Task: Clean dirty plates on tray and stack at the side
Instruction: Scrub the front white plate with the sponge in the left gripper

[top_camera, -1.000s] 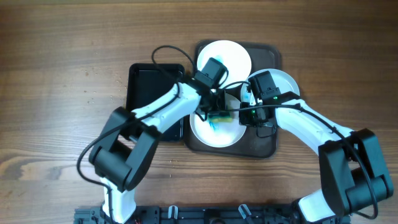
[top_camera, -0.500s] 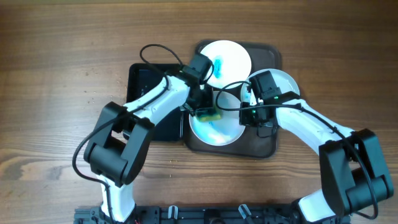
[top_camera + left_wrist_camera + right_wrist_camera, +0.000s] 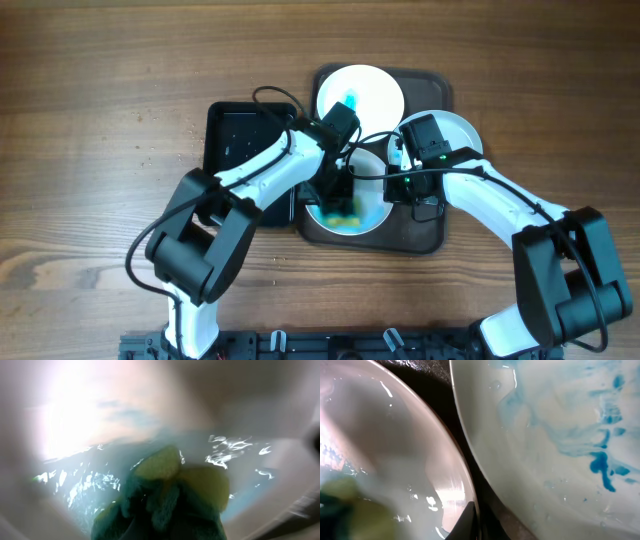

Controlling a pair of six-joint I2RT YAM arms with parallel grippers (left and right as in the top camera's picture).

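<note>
Front plate (image 3: 372,213) located at the near end of the tray (image 3: 422,232) on the bench (image 3: 100,100); surface wet and blue-tinged. Sponge (image 3: 343,207) pressed near its front rim, clamped in the left fingers (image 3: 338,192). Right fingers (image 3: 400,183) set at this plate's right rim; grip cannot be told. Rear plate (image 3: 372,90) streaked blue. Right plate (image 3: 460,128) seen at the tray's right edge.

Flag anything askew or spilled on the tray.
The right plate sits askew: it overhangs the tray at its right rim instead of lying inside. Blue is smeared wide over the front plate around the sponge.
</note>
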